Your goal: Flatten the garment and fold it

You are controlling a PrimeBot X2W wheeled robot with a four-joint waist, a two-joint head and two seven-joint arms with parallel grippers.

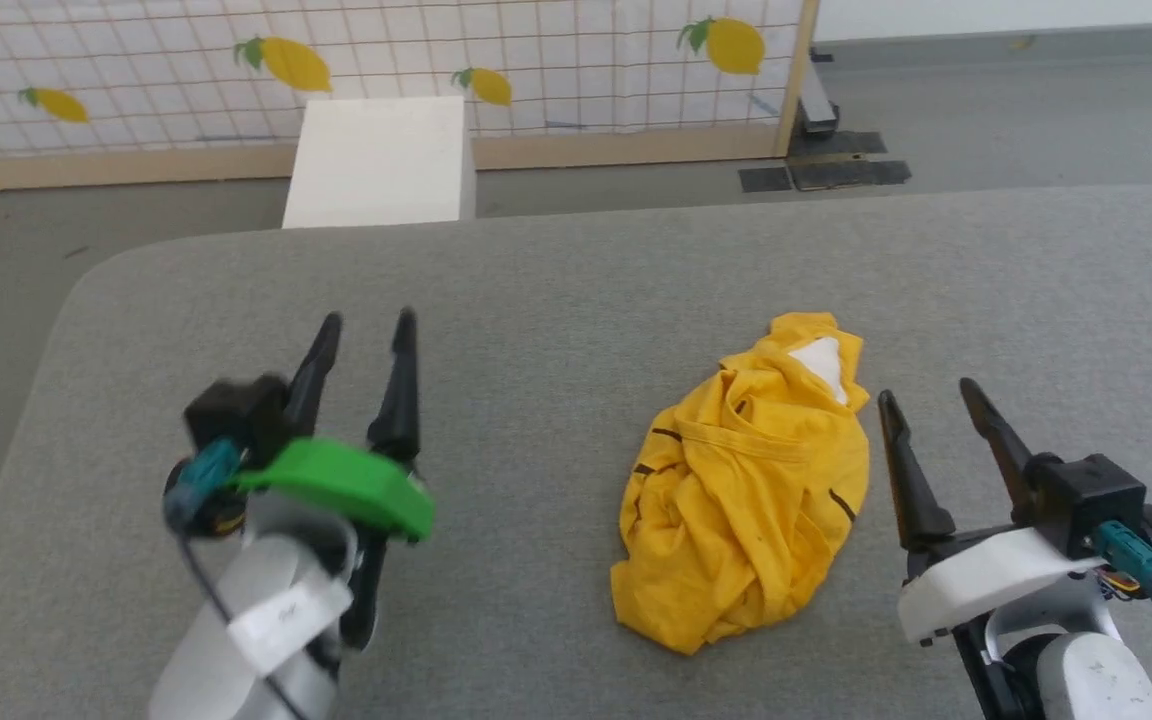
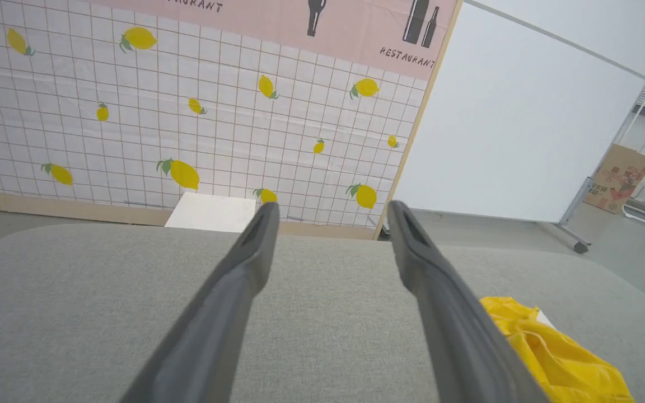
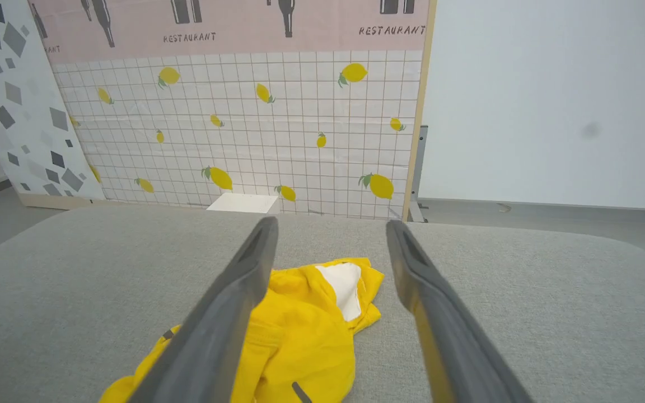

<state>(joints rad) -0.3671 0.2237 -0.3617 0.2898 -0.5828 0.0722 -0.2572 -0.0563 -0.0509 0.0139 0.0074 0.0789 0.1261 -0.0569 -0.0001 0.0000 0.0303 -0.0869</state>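
The garment (image 1: 746, 490) is a bright yellow cloth top with a white patch and thin dark stripes. It lies crumpled in a heap on the grey table (image 1: 556, 300), right of centre. My left gripper (image 1: 368, 320) stands open well to the left of the heap, with nothing between its fingers. My right gripper (image 1: 928, 393) is open just right of the heap, also empty. In the left wrist view the garment (image 2: 557, 352) lies at the lower right, beside the open left gripper (image 2: 331, 208). In the right wrist view the garment (image 3: 305, 330) lies below and between the fingers of the open right gripper (image 3: 331, 223).
A white box (image 1: 379, 160) stands on the floor behind the table's far edge. Behind it runs a lemon-print partition (image 1: 356, 70) with a wooden frame. Dark mats (image 1: 826, 172) lie on the floor at the back right. A wheeled rack and a cardboard box (image 2: 619, 179) stand far right.
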